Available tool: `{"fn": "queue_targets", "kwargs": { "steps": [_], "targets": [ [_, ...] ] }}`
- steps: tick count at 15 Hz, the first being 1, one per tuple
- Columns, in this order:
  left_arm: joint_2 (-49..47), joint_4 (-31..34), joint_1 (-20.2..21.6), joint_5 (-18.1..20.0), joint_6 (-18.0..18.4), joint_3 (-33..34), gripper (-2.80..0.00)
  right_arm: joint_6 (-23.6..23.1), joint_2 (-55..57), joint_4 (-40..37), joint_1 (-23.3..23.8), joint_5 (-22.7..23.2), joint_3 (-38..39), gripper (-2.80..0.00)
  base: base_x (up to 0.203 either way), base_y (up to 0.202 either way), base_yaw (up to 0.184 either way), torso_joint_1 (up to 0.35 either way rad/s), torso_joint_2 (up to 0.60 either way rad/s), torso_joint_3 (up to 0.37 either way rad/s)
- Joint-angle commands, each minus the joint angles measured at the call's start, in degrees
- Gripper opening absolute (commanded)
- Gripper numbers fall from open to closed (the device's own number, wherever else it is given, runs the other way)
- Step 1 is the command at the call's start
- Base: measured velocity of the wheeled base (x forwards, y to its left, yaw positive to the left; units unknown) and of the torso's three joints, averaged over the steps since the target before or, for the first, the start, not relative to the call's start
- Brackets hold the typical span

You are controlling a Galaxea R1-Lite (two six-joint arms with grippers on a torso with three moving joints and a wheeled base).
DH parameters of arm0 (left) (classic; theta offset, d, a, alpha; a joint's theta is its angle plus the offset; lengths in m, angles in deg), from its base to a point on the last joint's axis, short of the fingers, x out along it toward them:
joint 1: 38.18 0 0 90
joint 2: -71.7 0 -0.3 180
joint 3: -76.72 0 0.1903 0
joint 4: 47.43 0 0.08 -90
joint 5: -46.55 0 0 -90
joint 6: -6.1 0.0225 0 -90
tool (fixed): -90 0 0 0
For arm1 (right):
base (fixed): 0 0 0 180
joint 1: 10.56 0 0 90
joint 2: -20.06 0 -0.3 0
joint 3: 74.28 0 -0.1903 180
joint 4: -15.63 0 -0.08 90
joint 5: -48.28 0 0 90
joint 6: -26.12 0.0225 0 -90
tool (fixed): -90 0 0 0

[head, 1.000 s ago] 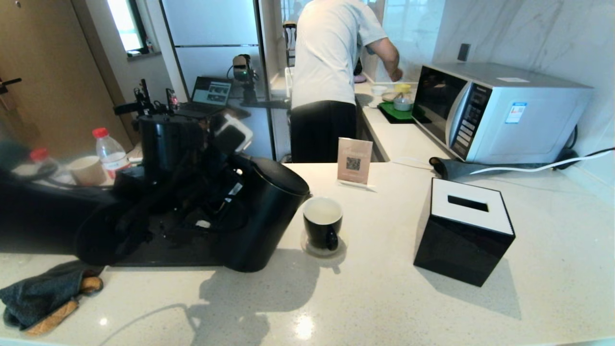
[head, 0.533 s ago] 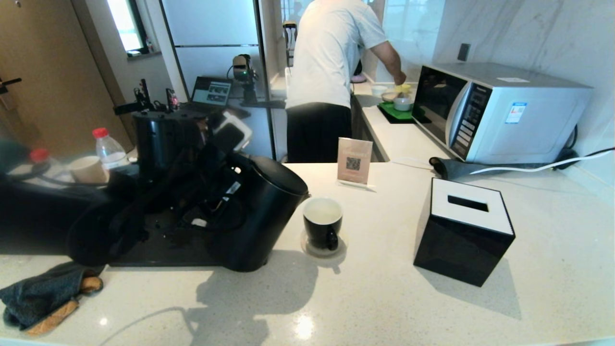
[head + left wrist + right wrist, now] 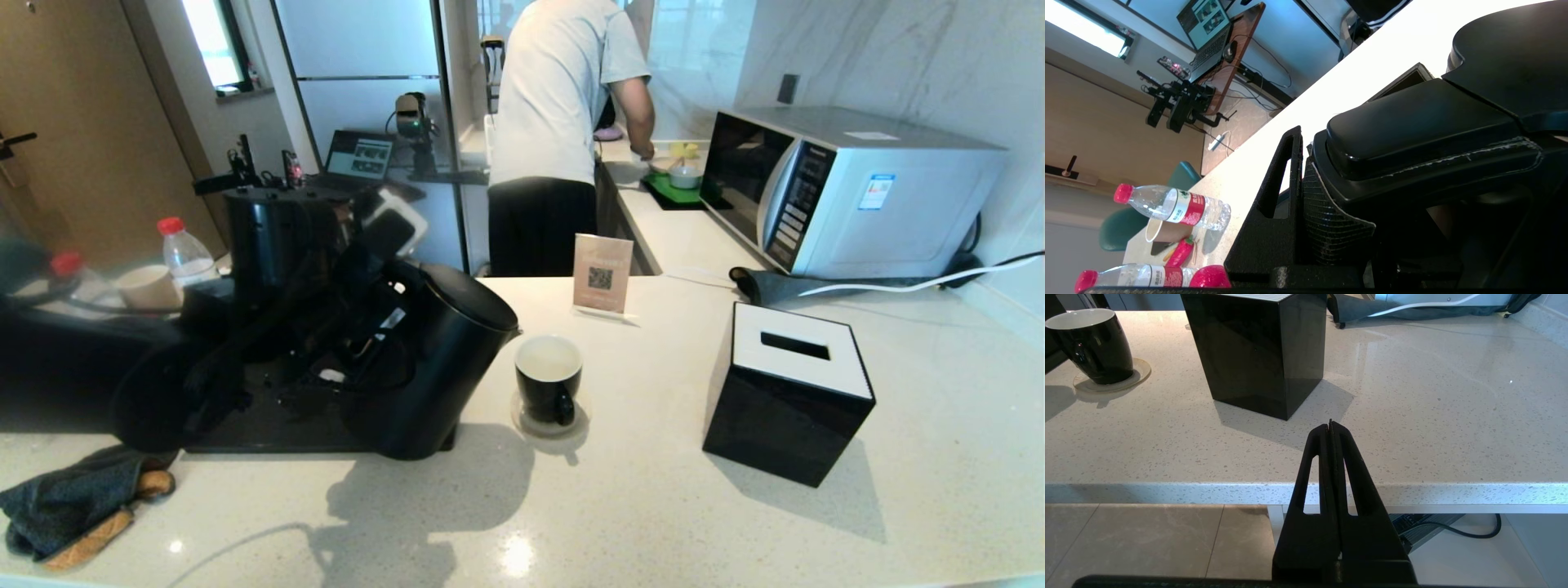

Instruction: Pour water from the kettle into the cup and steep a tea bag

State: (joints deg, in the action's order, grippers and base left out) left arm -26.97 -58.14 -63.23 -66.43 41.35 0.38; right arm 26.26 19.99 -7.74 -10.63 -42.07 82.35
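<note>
The matte black kettle [image 3: 441, 367] hangs tilted, its spout toward the cup [image 3: 549, 380] and just left of the cup's rim; no stream shows. My left gripper [image 3: 363, 347] is shut on the kettle's loop handle [image 3: 1412, 130], with one finger [image 3: 1278, 204] pressed against it. The glossy black cup stands on a round coaster [image 3: 522, 423] and holds pale water [image 3: 547, 358]. My right gripper [image 3: 1331, 425] is shut and empty, parked low at the counter's front edge. The tea bag is out of view.
A black tissue box [image 3: 788, 392] stands right of the cup, a microwave [image 3: 849, 192] behind it. A small sign card [image 3: 602, 273] is behind the cup. A black tray [image 3: 269, 420], bottles [image 3: 186, 257], a paper cup [image 3: 148, 290] and a dark cloth [image 3: 73, 502] lie left.
The kettle has drifted a little to the left, away from the cup, its base swinging back. The cup and the right arm have not moved.
</note>
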Motion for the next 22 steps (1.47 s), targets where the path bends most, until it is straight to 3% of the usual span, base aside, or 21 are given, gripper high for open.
{"fn": "queue_targets", "kwargs": {
  "steps": [1,17,22],
  "targets": [
    [-0.38,-0.20,0.00,-0.14,0.35,-0.03,-2.80,-0.04,0.07,0.00,-0.01,0.00,0.00,-2.80,0.000,0.000,0.000,0.000,0.00,0.000],
    [-4.00,-0.02,-1.05,-0.22,4.91,-3.55,-2.80,-0.04,0.07,0.00,-0.01,-0.01,0.00,-2.80,0.000,0.000,0.000,0.000,0.00,0.000],
    [-4.84,2.17,-1.47,-0.22,7.80,-6.02,-2.80,-0.06,0.07,0.00,-0.01,0.00,0.00,-2.80,0.000,0.000,0.000,0.000,0.00,0.000]
  ]
}}
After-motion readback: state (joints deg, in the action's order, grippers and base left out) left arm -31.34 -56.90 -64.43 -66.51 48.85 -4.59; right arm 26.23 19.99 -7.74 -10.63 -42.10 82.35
